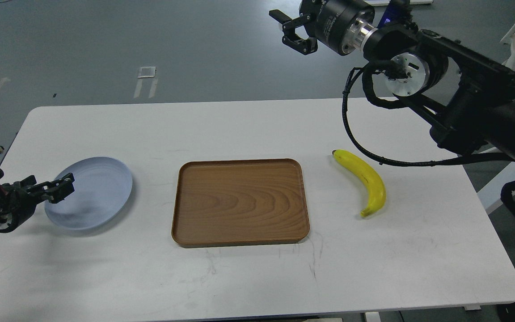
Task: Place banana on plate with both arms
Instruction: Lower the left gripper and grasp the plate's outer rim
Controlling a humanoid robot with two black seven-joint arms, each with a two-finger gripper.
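Still untouched, the banana (364,182) lies on the white table (257,277) right of a wooden tray (239,202), well apart from the plate (101,183), where the left gripper (56,188) hovers, jaw gap unclear. Raised high, the right gripper (294,27) is spread and empty; wrist lettering is too small to read.

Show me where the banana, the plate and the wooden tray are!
banana (367,179): head view, on the middle of its yellow curve.
plate (101,188): head view, on its bare pale blue-grey centre.
wooden tray (239,201): head view, on the middle of its brown floor.
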